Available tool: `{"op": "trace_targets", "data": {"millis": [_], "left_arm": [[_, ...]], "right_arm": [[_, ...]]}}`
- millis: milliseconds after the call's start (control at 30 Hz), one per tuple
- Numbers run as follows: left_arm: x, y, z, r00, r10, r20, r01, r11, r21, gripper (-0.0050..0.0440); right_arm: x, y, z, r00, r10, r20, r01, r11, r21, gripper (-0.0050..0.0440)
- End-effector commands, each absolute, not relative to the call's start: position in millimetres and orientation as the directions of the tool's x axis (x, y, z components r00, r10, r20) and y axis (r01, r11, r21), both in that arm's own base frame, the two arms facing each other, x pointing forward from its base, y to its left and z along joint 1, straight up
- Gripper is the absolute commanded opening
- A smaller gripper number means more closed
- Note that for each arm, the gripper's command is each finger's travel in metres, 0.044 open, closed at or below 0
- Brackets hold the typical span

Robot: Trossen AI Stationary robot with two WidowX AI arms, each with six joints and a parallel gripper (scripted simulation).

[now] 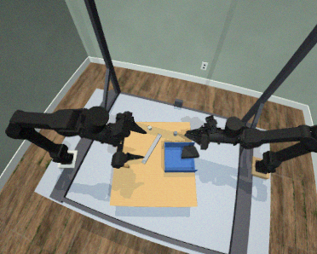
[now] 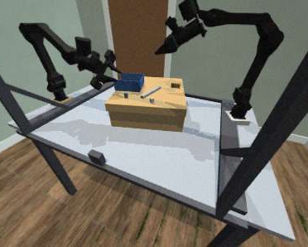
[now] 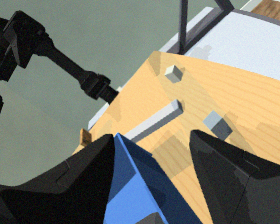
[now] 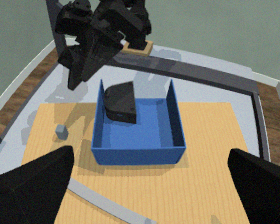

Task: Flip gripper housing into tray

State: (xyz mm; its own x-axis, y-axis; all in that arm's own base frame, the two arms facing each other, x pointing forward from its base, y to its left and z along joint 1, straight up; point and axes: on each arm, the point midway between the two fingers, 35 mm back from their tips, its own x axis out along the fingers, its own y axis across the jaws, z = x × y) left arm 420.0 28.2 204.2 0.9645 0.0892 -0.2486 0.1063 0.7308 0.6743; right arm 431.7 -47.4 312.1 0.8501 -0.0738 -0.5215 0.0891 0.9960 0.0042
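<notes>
The dark gripper housing (image 1: pixel 188 152) lies in the blue tray (image 1: pixel 179 158), in the corner at the tray's open end. No finger touches it. My left gripper (image 1: pixel 195 135) hangs above and beside that end of the tray with its fingers apart (image 3: pixel 153 137). My right gripper (image 1: pixel 143 145) is wide open and empty over the other side of the wooden block, away from the tray (image 4: pixel 152 152). In the exterior view the tray (image 2: pixel 129 81) hides the housing.
The tray stands on a wooden block (image 1: pixel 153 170) on the table. A grey bar (image 1: pixel 152 148) and two small grey blocks (image 1: pixel 148 127) (image 1: pixel 175 133) lie on the block beside the tray. The block has a small brown piece on it. Dark frame posts rise behind both arms.
</notes>
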Motion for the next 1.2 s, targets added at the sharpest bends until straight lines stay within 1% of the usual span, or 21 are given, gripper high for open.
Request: {"op": "trace_targets", "data": {"millis": [0,200,267,333,367,400,467,500,567,767,833,867,933,1067,1100,1133,1167], "left_arm": [[410,18,212,0.986,0.077,-0.147,0.056,0.679,0.732,0.0194],[402,11,220,0.997,0.065,-0.051,-0.002,0.637,0.771,0.0194],[402,11,220,0.997,0.065,-0.051,-0.002,0.637,0.771,0.0194],[404,32,217,0.991,0.130,-0.019,-0.061,0.586,0.808,0.0194],[399,29,212,0.992,0.123,-0.014,-0.058,0.560,0.827,0.0194],[399,29,218,0.992,0.123,0.011,-0.078,0.559,0.826,0.0194],[394,36,227,0.991,0.128,0.044,-0.098,0.457,0.884,0.0194],[389,45,224,0.986,0.155,0.056,-0.116,0.410,0.905,0.0194],[379,61,214,0.978,0.200,0.054,-0.120,0.333,0.935,0.0194],[362,84,206,0.958,0.272,0.087,-0.144,0.197,0.970,0.0194],[362,84,206,0.958,0.272,0.087,-0.144,0.197,0.970,0.0194],[358,88,209,0.952,0.284,0.115,-0.167,0.167,0.972,0.0194],[346,100,201,0.938,0.325,0.116,-0.153,0.088,0.984,0.0194],[334,110,202,0.922,0.358,0.150,-0.166,0.014,0.986,0.0194],[329,107,188,0.924,0.362,0.122,-0.130,-0.002,0.991,0.0194],[329,107,188,0.924,0.362,0.123,-0.132,-0.002,0.991,0.0194],[324,105,176,0.926,0.365,0.098,-0.099,-0.016,0.995,0.0194]], "right_arm": [[428,-47,326,0.866,-0.078,-0.495,0.089,0.996,-0.001,0.0437],[428,-47,326,0.866,-0.078,-0.495,0.089,0.996,-0.001,0.0437],[428,-47,326,0.866,-0.078,-0.495,0.089,0.996,-0.001,0.0437],[428,-47,326,0.866,-0.078,-0.495,0.089,0.996,-0.001,0.0437],[428,-47,326,0.866,-0.078,-0.495,0.089,0.996,-0.001,0.0437],[428,-47,326,0.866,-0.078,-0.495,0.089,0.996,-0.001,0.0437],[428,-47,326,0.866,-0.078,-0.495,0.089,0.996,-0.001,0.0437],[428,-47,326,0.866,-0.078,-0.495,0.089,0.996,-0.001,0.0437],[428,-47,326,0.866,-0.078,-0.495,0.089,0.996,-0.001,0.0437],[428,-47,326,0.866,-0.078,-0.495,0.089,0.996,-0.001,0.0437],[428,-47,326,0.866,-0.078,-0.495,0.089,0.996,-0.001,0.0437],[428,-47,326,0.866,-0.078,-0.495,0.089,0.996,-0.001,0.0437],[428,-47,326,0.866,-0.078,-0.495,0.089,0.996,-0.001,0.0437],[428,-47,326,0.866,-0.078,-0.495,0.089,0.996,-0.001,0.0437],[428,-47,326,0.866,-0.078,-0.495,0.089,0.996,-0.001,0.0437],[428,-47,326,0.866,-0.078,-0.495,0.089,0.996,-0.001,0.0437],[428,-47,326,0.866,-0.078,-0.495,0.089,0.996,-0.001,0.0437]]}}
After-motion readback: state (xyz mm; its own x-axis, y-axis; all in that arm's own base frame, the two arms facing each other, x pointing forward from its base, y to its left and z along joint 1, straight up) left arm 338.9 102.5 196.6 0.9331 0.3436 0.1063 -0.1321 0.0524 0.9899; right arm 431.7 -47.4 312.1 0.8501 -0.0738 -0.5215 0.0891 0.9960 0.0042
